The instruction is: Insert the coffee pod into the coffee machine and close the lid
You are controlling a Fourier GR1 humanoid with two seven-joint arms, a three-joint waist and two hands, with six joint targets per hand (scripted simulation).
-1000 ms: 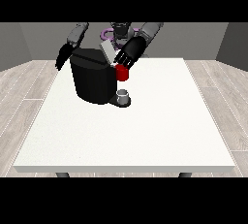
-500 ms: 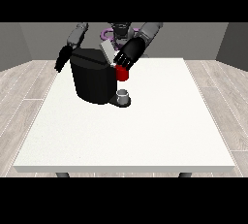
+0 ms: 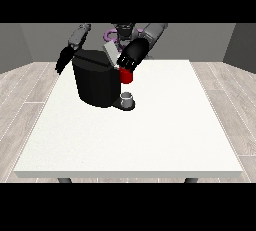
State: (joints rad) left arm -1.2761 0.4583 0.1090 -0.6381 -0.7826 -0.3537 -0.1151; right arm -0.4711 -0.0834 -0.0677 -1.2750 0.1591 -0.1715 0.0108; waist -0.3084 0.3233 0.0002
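2 black hands show over the large white table (image 3: 150,135). At the view's left, a hand (image 3: 63,61) hangs beside the black rounded coffee machine (image 3: 97,80), fingers straight. A small grey cup-shaped thing (image 3: 128,98) stands on the machine's base. Above it, the hand at the view's right (image 3: 131,58) touches a red thing at the machine (image 3: 126,76); I cannot tell its finger state.

Coffee machine (image 3: 97,82) on table (image 3: 150,135) – left of centre, grey thing (image 3: 128,98) just right of its base, near the front.

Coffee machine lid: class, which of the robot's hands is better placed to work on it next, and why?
Probably its left: the hand at the view's right hovers by the grey lid atop the coffee machine. The hand at the view's left hangs off to the side.
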